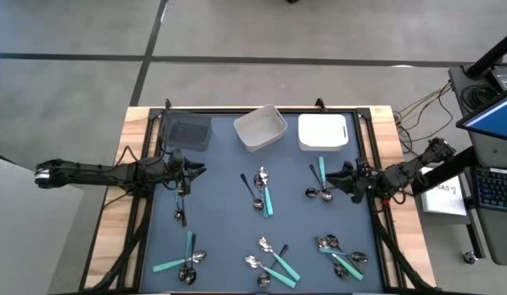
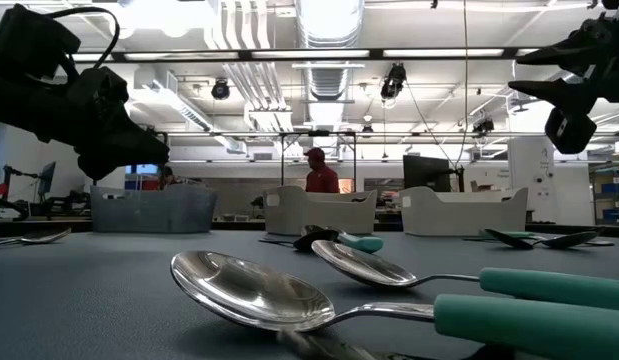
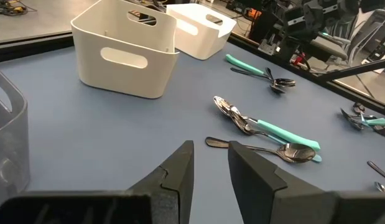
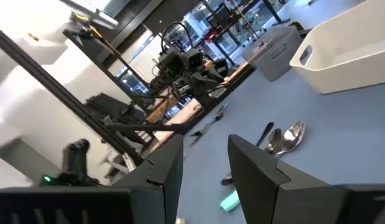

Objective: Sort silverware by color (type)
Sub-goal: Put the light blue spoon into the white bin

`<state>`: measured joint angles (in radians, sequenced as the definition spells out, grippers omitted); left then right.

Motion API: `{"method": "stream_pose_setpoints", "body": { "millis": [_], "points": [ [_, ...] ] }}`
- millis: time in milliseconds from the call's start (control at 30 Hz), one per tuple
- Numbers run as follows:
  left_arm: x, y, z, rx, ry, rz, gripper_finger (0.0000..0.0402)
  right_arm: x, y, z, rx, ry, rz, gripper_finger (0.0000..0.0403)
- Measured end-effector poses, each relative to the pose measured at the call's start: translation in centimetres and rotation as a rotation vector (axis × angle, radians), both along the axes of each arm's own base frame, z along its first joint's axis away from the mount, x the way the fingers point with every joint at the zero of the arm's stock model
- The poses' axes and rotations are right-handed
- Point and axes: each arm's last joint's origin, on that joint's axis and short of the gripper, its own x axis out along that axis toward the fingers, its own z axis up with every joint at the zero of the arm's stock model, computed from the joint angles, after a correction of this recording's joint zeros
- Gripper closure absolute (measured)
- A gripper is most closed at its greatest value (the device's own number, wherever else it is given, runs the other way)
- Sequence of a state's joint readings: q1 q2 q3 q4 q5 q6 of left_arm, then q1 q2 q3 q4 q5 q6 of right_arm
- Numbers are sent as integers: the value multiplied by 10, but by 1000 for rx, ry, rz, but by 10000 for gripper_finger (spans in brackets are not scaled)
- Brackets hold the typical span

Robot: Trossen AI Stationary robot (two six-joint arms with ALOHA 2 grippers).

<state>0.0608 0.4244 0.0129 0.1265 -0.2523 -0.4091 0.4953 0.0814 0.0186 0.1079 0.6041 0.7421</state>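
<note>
**Cutlery scattered on a blue mat, three bins along the far edge**

The worktop (image 1: 122, 156) is pale wood at its edges, covered by a smooth matte blue-grey mat (image 1: 224, 213). Spread over the mat lies the silverware (image 1: 264, 192): small spoons with polished, mirror-bright metal heads and slim handles, some of teal plastic, some dark. Taking the high view as a clock face centred on the mat, one cluster lies near the centre, one at 3 o'clock, and more at 5, 6 and 7 o'clock, with another at 9.

Along the far edge stand three bins. The dark grey bin (image 1: 186, 133) at 11 o'clock is translucent and boxy; what it holds cannot be made out. The tilted white bin (image 1: 260, 128) at 12 o'clock has rounded corners, smooth plastic walls and oval handle slots. The second white bin (image 1: 323, 132) at 1 o'clock sits square to the edge.

The left pincer (image 1: 196, 170) hovers at 9 o'clock, its dark angular fingers (image 3: 176, 177) slightly parted with nothing between them. The right pincer (image 1: 331, 175) hovers at 3 o'clock, fingers (image 4: 257, 168) spread and gripping nothing, just beside the cluster there.
</note>
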Motion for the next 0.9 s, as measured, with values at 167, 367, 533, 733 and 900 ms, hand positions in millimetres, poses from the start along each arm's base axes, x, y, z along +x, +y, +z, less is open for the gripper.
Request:
{"method": "stream_pose_setpoints", "body": {
  "millis": [167, 367, 533, 733, 900],
  "points": [
    [0, 0, 0, 0, 0, 0, 319, 0, -3, 4, 28, -34, -78, 284],
    [0, 0, 0, 0, 0, 0, 319, 0, -2, 13, -88, -24, -32, 284],
    [0, 0, 0, 0, 0, 0, 319, -1, -7, 30, -159, 114, -179, 284],
    [0, 0, 0, 0, 0, 0, 319, -4, -18, 46, -193, 436, -351, 284],
    [0, 0, 0, 0, 0, 0, 319, -13, -30, 56, 119, 618, -601, 284]
  ]
}}
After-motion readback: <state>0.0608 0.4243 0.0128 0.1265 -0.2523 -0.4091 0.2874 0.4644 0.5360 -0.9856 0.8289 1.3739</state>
